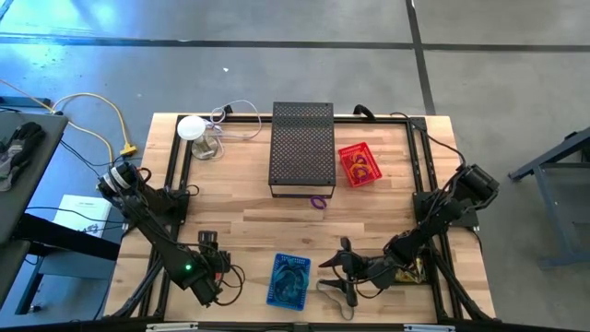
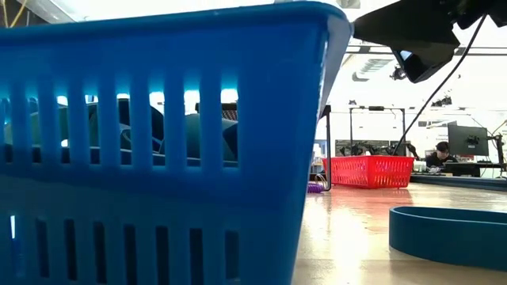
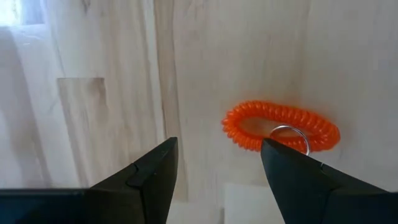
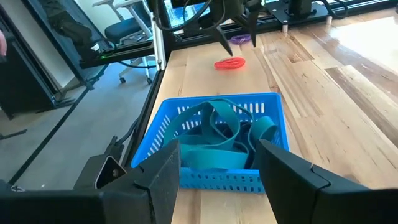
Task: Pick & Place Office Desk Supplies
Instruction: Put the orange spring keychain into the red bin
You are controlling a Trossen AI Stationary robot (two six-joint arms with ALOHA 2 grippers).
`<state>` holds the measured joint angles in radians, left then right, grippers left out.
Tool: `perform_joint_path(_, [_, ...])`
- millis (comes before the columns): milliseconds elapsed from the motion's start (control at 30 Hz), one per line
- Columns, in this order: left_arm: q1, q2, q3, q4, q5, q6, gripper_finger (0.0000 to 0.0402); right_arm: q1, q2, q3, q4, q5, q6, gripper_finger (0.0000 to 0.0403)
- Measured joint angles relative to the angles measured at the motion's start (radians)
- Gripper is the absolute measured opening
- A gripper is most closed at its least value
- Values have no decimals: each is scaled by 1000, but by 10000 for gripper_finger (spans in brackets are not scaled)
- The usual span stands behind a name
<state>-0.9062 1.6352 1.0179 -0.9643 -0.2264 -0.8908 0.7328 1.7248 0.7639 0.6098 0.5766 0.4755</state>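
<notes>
Orange coiled plastic loop with a small metal ring [image 3: 281, 128] lies flat on the pale wooden table [image 3: 236, 56], just ahead of the left gripper [image 3: 217, 182]. That gripper's jaws stand wide and hold nothing. It hangs low over the table's near-left part, probably to line up for a grasp, though the loop sits off towards one finger, not centred between the two.

Beside it stands the blue slotted plastic basket [image 1: 290, 279], already holding teal flat rubber bands [image 4: 217, 146], so it seems to be where loose items are gathered. The right gripper [image 4: 217, 180], also spread wide and empty, hovers at the basket's other side, facing its contents. One more teal band [image 2: 447, 233] lies loose on the table near it. Farther off, a purple loop [image 1: 318, 202] rests in front of the tall black mesh box [image 1: 301, 148], with a red slotted basket [image 1: 359, 164] beside that box.
</notes>
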Motion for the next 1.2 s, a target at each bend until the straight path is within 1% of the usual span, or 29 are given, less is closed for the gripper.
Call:
perform_joint_path(67, [1, 0, -16, 26, -1, 0, 220, -3, 0, 0, 0, 0, 1, 197])
perform_joint_path(233, [1, 0, -21, 28, -12, -15, 220, -3, 0, 0, 0, 0, 0, 197])
perform_joint_path(500, [0, 0, -21, 32, -12, -182, 220, -3, 0, 0, 0, 0, 3, 197])
perform_joint_path(900, [-2, 0, -21, 31, -19, -179, 220, -3, 0, 0, 0, 0, 25, 197])
perform_joint_path(1200, [-2, 1, -56, 86, -13, -210, 220, -3, 0, 0, 0, -3, 29, 197])
